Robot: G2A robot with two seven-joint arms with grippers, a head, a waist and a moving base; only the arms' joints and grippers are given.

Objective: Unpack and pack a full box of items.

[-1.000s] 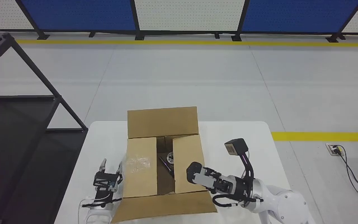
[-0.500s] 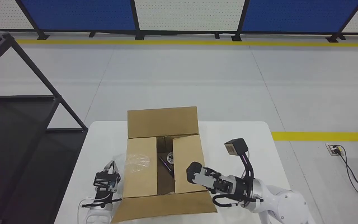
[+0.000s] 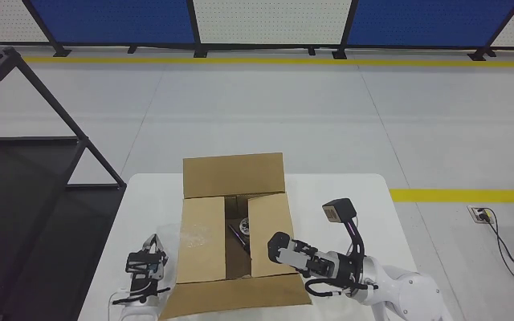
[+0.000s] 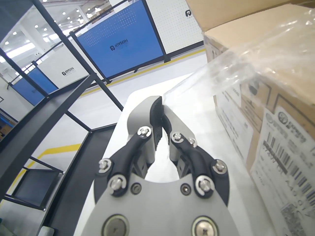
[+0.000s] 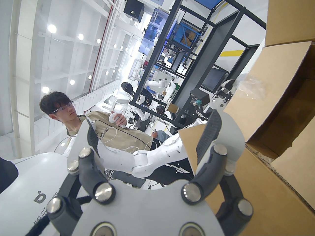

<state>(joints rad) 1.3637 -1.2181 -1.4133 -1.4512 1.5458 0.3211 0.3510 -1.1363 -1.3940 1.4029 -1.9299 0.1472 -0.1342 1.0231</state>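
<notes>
Two risks stand out; the left gripper (image 4: pixel 161 104), just beside the box's (image 3: pixel 241 295) left wall, is clamped on one thin corner of a clear plastic bag (image 4: pixel 236 69) whose other end drapes over the box's left flap (image 3: pixel 201 249); that film looks slick and could slide out of the pinch, or catch on the flap's edge and drag the box across the table (image 3: pixel 337 193); the right gripper (image 5: pixel 151 119) sits at the box's near right corner, fingers spread and empty, so nothing steadies the box
</notes>
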